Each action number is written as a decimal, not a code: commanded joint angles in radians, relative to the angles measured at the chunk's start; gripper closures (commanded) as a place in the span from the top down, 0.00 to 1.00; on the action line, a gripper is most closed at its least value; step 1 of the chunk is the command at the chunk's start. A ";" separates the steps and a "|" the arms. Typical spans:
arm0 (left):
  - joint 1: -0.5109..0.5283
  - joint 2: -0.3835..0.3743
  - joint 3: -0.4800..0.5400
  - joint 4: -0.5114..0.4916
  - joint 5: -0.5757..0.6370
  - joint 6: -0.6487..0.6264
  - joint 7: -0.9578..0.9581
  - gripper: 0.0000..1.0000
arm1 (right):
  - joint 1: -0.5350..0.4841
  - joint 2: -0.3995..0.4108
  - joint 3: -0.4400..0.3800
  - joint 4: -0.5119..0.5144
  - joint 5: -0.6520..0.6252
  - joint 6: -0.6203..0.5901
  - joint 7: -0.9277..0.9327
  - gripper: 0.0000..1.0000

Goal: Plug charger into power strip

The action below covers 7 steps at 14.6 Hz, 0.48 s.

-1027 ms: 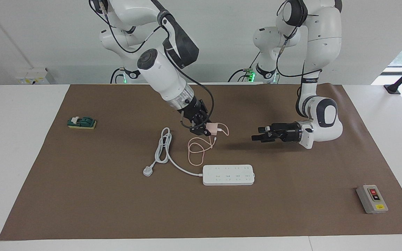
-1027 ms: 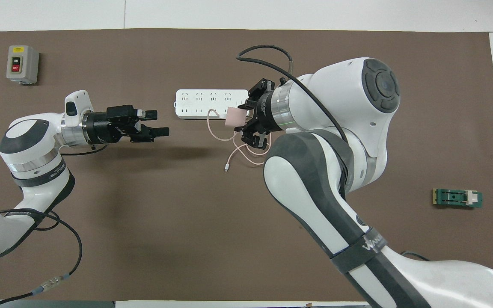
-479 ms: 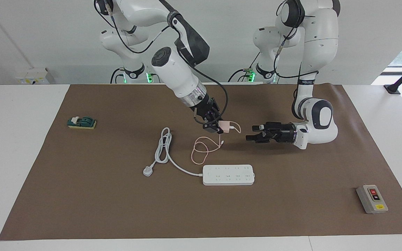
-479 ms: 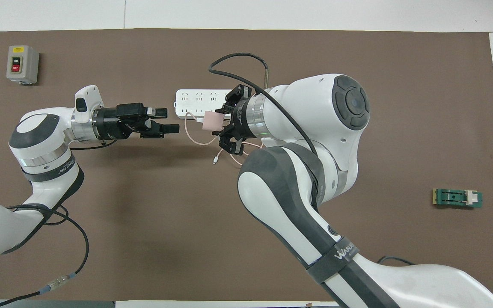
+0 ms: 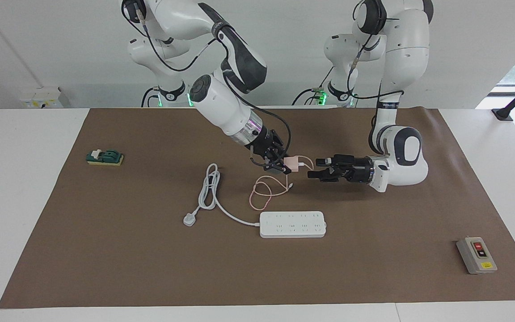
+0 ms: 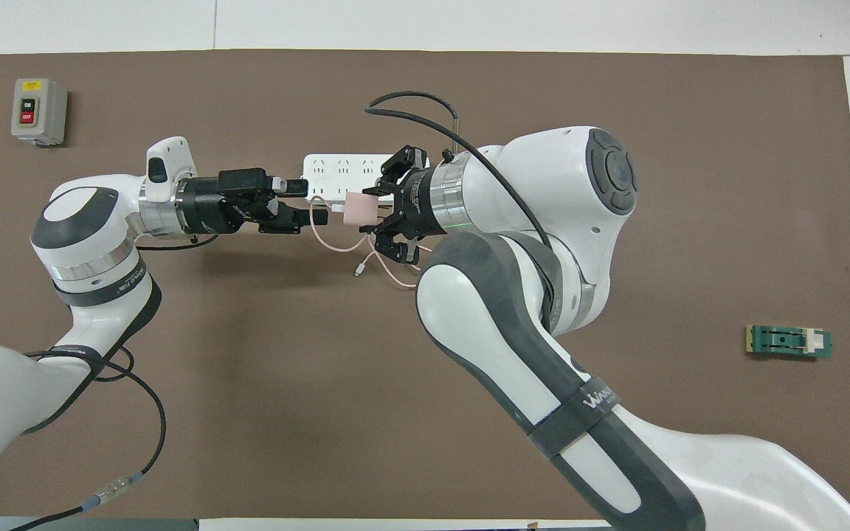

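The charger (image 5: 291, 162), a small pale pink cube, hangs in the air with my right gripper (image 5: 280, 165) shut on it; in the overhead view the charger (image 6: 357, 210) sits at the tip of my right gripper (image 6: 375, 215). Its thin pink cable (image 5: 264, 195) droops in loops onto the mat. My left gripper (image 5: 314, 168) lies level and open, pointing at the charger from a short gap, not touching it; from overhead my left gripper (image 6: 312, 202) is just short of the cube. The white power strip (image 5: 292, 224) lies flat on the mat, partly covered from above (image 6: 327, 174).
The strip's thick grey-white cord (image 5: 210, 190) ends in a three-pin plug (image 5: 189, 219) toward the right arm's end. A grey button box (image 5: 476, 255) sits near the left arm's end of the brown mat (image 5: 150, 268). A small green part (image 5: 104, 157) lies toward the right arm's end.
My right gripper has carried the charger toward the left arm's end, and my left gripper has moved in to meet it. The gap between them has nearly closed.
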 commanded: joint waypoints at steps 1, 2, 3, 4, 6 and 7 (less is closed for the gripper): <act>-0.038 -0.005 0.008 -0.002 -0.023 0.011 0.019 1.00 | 0.001 0.027 0.007 0.006 0.026 0.055 -0.023 0.02; -0.041 -0.005 0.008 -0.001 -0.023 0.030 0.017 1.00 | 0.006 0.032 0.007 0.006 0.026 0.066 -0.020 0.02; -0.042 -0.007 0.008 -0.001 -0.023 0.054 0.014 1.00 | 0.012 0.038 0.005 0.006 0.024 0.068 -0.014 0.02; -0.044 -0.007 0.008 0.001 -0.023 0.061 0.019 1.00 | 0.018 0.043 0.005 0.006 0.023 0.071 0.004 0.02; -0.056 -0.007 0.008 0.001 -0.026 0.091 0.054 1.00 | 0.030 0.044 0.002 0.004 0.001 0.069 0.033 0.02; -0.056 -0.005 0.008 0.004 -0.047 0.119 0.075 1.00 | 0.032 0.044 0.002 -0.002 -0.001 0.068 0.035 0.02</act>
